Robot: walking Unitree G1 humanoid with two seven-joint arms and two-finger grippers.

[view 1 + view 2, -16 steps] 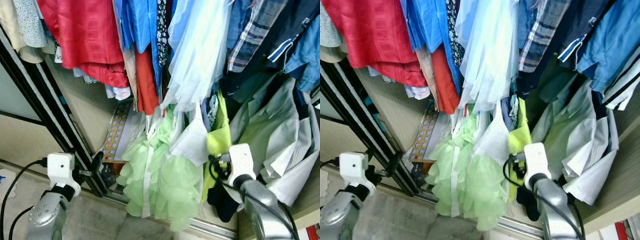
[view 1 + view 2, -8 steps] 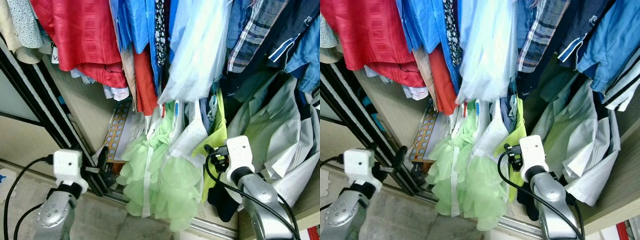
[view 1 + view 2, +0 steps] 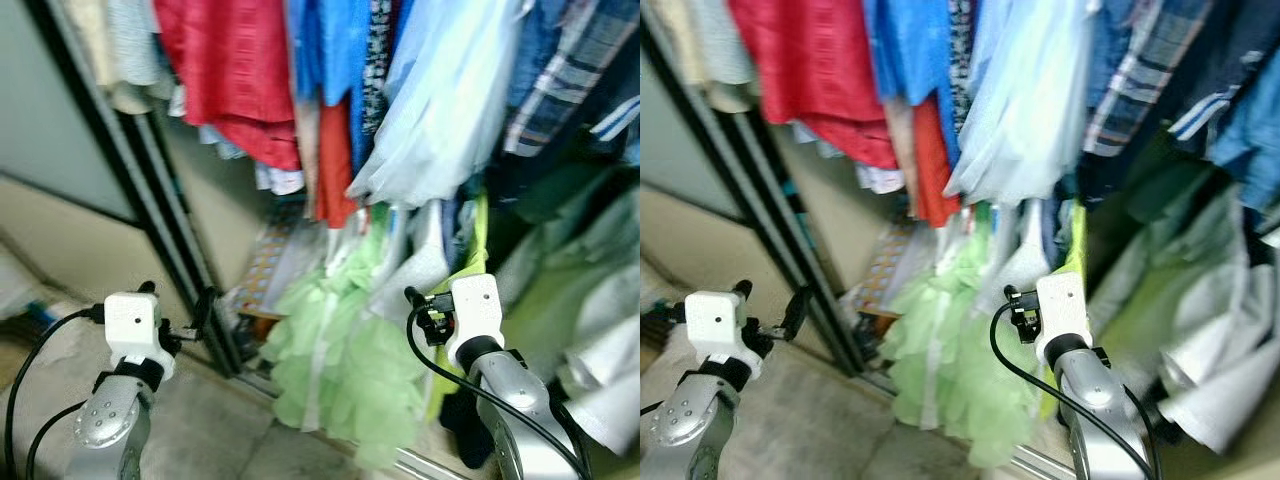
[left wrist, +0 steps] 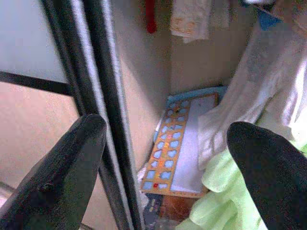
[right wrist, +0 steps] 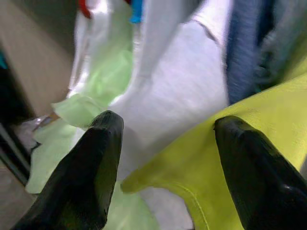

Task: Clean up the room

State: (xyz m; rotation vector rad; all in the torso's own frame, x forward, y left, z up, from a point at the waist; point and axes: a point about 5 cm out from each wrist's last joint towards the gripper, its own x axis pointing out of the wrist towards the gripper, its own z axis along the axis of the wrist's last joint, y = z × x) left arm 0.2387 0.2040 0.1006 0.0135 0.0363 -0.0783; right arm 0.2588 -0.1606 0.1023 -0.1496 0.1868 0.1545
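Hanging just ahead of the right gripper (image 5: 163,158), whose fingers (image 5: 91,177) gape wide and empty, the yellow-green garment (image 5: 230,158) looks soft and light; pinch its near hem. The left gripper (image 4: 168,167), equally spread, faces the wardrobe door frame (image 4: 105,96).

closet: open wardrobe (image 3: 210,200), beige inside walls, pretty dim toward the back
door: sliding door (image 3: 60,130) on the left, pale frosted-looking panel in a black frame (image 4: 103,96), with a dark crossbar
track: metal floor rail (image 3: 420,462) running along the bottom front edge
floor: greyish tile floor (image 3: 220,445) in front of the closet, kinda blurry
light: soft indoor light, brighter out front than inside
right side: a light wood panel (image 3: 1250,450), blurred, can't tell much more
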